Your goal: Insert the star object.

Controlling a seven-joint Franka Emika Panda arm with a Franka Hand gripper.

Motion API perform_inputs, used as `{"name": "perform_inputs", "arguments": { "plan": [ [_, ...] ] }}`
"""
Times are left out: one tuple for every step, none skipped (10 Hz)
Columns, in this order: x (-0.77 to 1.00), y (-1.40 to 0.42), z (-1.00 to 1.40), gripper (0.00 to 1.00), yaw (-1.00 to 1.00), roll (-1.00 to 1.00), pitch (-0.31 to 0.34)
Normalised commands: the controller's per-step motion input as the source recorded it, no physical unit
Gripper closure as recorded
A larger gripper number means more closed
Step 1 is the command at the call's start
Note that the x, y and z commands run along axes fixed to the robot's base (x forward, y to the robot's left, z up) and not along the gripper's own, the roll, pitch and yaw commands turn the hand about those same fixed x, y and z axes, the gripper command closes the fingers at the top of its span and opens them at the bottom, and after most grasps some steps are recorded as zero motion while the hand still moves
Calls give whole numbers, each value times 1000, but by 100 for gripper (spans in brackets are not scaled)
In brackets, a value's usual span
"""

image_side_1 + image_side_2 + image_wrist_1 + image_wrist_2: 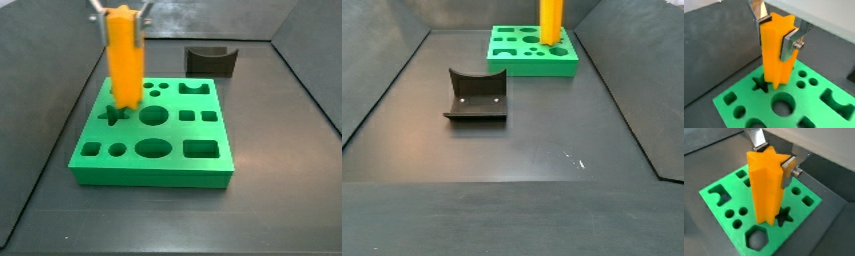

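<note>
Gripper [777,31] sits above the green block [817,107], its silver fingers [789,42] clamped on the upper end of the star object [776,50]; jaws closed on the piece, one plate on each side of it. The star object [765,185] is upright, orange, with ridged sides. In both wrist views its lower end is beside the star-shaped hole [784,216] of the green block [724,195], not lined up with it. In a side view the star object [123,58] stands over the block's [154,165] left side, near the star-shaped hole [114,114]. Block rests on the dark floor [516,150]. A small dark grey block with a curved notch [210,60] lies behind the green block, apart from it. In a side view the fixture [476,96] stands well apart from the green block [529,62].
</note>
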Motion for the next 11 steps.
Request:
{"name": "perform_inputs", "arguments": {
  "plan": [
    [-571,-71,-94,100,-129,-119,-11],
    [-389,-163,-157,100,-177,-104,0],
    [-123,-220,-191,100,-223,-74,0],
    [0,-229,-214,100,-283,-17,50],
    [0,-283,-160,100,-460,-49,44],
    [9,-337,-120,100,-729,-90,16],
    [6,-306,-197,100,-694,-113,46],
    [51,-266,-263,100,-640,-121,59],
    [229,-246,-380,100,-554,-99,134],
    [203,-169,-389,100,-557,-89,149],
    [0,-11,-206,100,-483,-103,91]
  ]
}}
